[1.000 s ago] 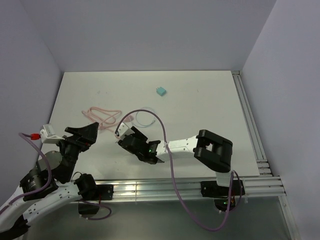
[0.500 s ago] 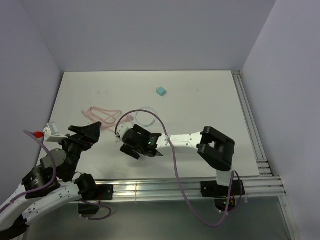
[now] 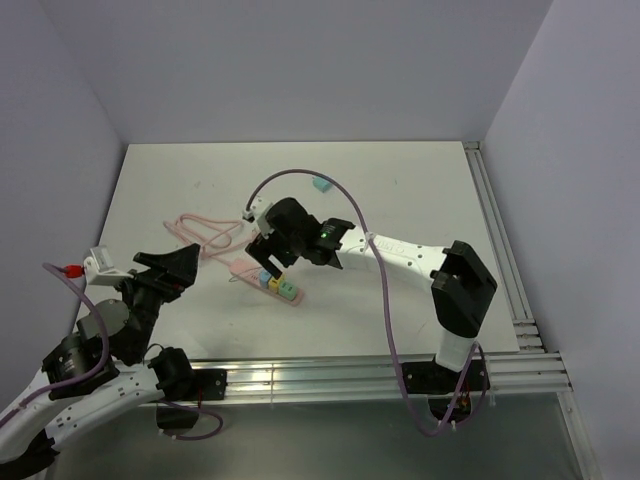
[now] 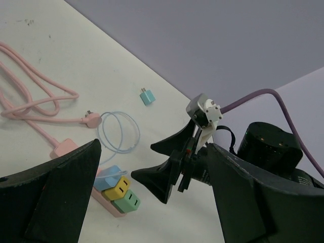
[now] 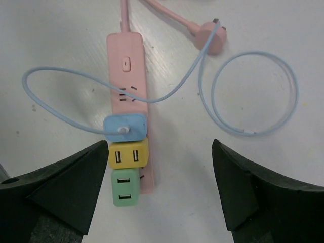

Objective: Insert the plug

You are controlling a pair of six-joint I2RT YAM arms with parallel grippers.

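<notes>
Your right hand [image 5: 161, 185] hangs spread, empty, over pink power strip [image 5: 127, 76]; blue plug [image 5: 125, 127] sits in it, touching yellow adapter [image 5: 129, 153]. Left hand [image 4: 154, 148] spread too.

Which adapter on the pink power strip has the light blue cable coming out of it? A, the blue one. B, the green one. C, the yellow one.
A: the right wrist view shows the light blue cable leaving the blue adapter, which sits beside the yellow adapter.

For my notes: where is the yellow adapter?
Right wrist view, lower left: the yellow adapter sits on the pink power strip, between the blue adapter and the green adapter.
</notes>
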